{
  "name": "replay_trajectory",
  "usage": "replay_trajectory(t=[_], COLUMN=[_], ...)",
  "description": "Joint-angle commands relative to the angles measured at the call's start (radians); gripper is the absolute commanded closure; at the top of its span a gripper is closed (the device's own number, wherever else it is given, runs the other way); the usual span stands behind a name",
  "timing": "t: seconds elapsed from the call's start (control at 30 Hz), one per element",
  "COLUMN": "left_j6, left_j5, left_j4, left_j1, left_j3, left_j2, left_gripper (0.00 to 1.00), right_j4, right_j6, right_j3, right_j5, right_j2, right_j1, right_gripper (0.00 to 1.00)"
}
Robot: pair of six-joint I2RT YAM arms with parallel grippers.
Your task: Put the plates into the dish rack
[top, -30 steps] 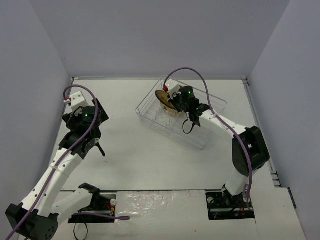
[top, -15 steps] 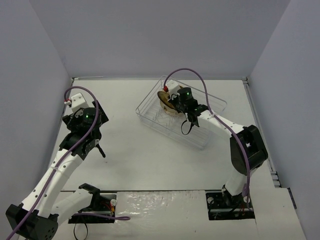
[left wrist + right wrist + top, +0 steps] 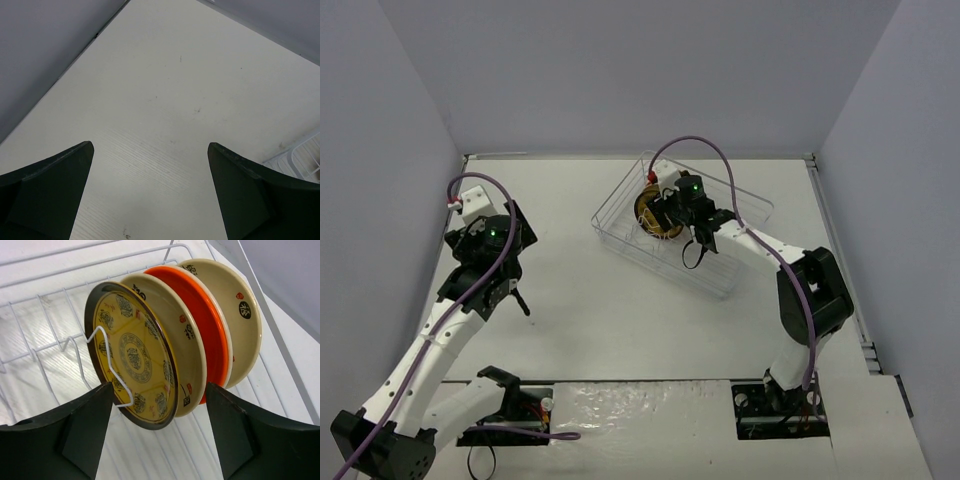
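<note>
Several plates stand on edge side by side in the dish rack (image 3: 45, 300): a dark brown plate with yellow pattern (image 3: 132, 357) in front, then a cream one (image 3: 172, 320), an orange-red one (image 3: 200, 315) and a cream one with a dark patch (image 3: 235, 305). My right gripper (image 3: 159, 390) is open, its fingers either side of the plates' lower edges and holding nothing. From above, the plates (image 3: 648, 213) sit at the left end of the dish rack (image 3: 720, 265) under the right gripper (image 3: 666, 214). My left gripper (image 3: 150, 147) is open over bare table, far left (image 3: 521, 300).
The rack lies at an angle at the back centre of the white table (image 3: 600, 320), walled on three sides. A corner of the rack (image 3: 300, 160) shows at the right edge of the left wrist view. A wire prong (image 3: 107, 365) crosses the front plate's face.
My right gripper has opened and let go of the dark brown plate, which has dropped upright into the rack. The left arm has barely moved.
</note>
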Motion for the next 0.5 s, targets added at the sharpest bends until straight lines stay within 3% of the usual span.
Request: replay_trajectory(t=[0.0,0.07,0.3,0.47], left_j6=[0.009,0.007,0.027,0.033], left_j5=[-0.001,-0.002,0.019,0.034], left_j4=[0.027,0.028,0.064,0.093], left_j1=[0.007,0.007,0.008,0.008], left_j3=[0.004,0.002,-0.021,-0.031], left_j2=[-0.016,-0.018,-0.028,-0.015], left_gripper=[0.03,0.03,0.03,0.03], right_j4=[0.083,0.081,0.051,-0.009], right_j6=[0.106,0.179,0.444,0.671], right_j3=[0.040,0.056,-0.050,-0.244], right_j5=[-0.016,0.046,0.329,0.266], right_j2=[-0.170,-0.208,-0.364,-0.477], right_j1=[0.000,-0.008,-0.124,-0.320], right_gripper=[0.11,0.01,0.00,0.00])
